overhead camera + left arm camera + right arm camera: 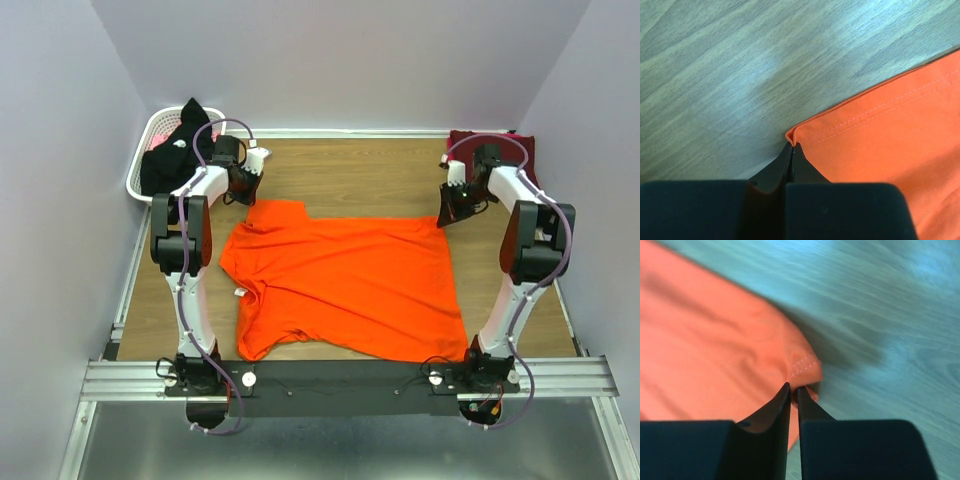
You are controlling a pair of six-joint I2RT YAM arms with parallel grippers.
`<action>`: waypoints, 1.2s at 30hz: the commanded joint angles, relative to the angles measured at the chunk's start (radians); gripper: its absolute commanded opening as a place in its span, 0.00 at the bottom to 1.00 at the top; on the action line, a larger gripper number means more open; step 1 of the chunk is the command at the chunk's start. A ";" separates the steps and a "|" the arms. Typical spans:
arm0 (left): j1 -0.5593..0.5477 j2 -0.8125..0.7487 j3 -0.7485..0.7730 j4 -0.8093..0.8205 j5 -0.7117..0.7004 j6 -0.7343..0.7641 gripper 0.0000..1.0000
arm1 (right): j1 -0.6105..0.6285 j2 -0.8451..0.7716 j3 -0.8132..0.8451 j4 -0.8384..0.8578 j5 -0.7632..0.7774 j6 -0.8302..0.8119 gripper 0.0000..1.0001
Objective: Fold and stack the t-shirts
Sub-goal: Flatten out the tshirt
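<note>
Clamping corners of the orange t-shirt on the wooden table are left pincer and right pincer.

The orange shirt is spread flat on the tabletop. The maroon shirt is laid far right, the black shirt heaped far left.

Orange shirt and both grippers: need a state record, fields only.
orange shirt: spread out on table, not yet folded
left gripper: shut on its far left corner
right gripper: shut on its far right corner
black shirt: in basket, far left
maroon shirt: far right of table, behind right arm
</note>
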 commanded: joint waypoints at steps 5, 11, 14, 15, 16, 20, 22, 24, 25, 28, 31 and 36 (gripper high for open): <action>-0.004 0.005 -0.010 0.004 0.001 0.001 0.00 | 0.023 -0.236 -0.163 -0.022 -0.153 -0.233 0.15; -0.004 -0.001 -0.014 -0.007 -0.008 0.007 0.00 | 0.087 -0.326 -0.286 -0.188 -0.159 -0.462 0.29; -0.004 -0.001 -0.016 -0.012 -0.012 0.010 0.00 | 0.118 -0.377 -0.352 -0.306 -0.159 -0.587 0.50; -0.004 -0.001 -0.016 -0.012 -0.012 0.010 0.00 | 0.118 -0.385 -0.358 -0.309 -0.155 -0.583 0.53; -0.004 0.002 -0.017 -0.012 -0.009 0.009 0.00 | 0.118 -0.389 -0.355 -0.309 -0.137 -0.572 0.54; -0.004 0.002 -0.016 -0.015 -0.006 0.006 0.00 | 0.107 -0.376 -0.296 -0.259 -0.161 -0.452 0.56; -0.004 0.002 -0.014 -0.019 -0.006 0.004 0.00 | 0.107 -0.354 -0.269 -0.231 -0.172 -0.401 0.56; -0.004 0.002 -0.013 -0.019 -0.009 0.007 0.00 | 0.107 -0.343 -0.253 -0.161 -0.161 -0.316 0.56; -0.004 0.002 -0.014 -0.019 -0.008 0.006 0.00 | 0.110 -0.333 -0.249 -0.135 -0.150 -0.287 0.55; -0.004 0.007 -0.017 -0.019 -0.011 0.007 0.00 | 0.138 -0.314 -0.245 -0.060 -0.101 -0.189 0.53; -0.002 0.008 -0.020 -0.016 -0.008 0.007 0.00 | 0.181 -0.279 -0.246 -0.036 -0.072 -0.126 0.53; -0.004 0.010 -0.025 -0.010 -0.012 0.009 0.00 | 0.238 -0.256 -0.288 0.042 0.028 -0.062 0.53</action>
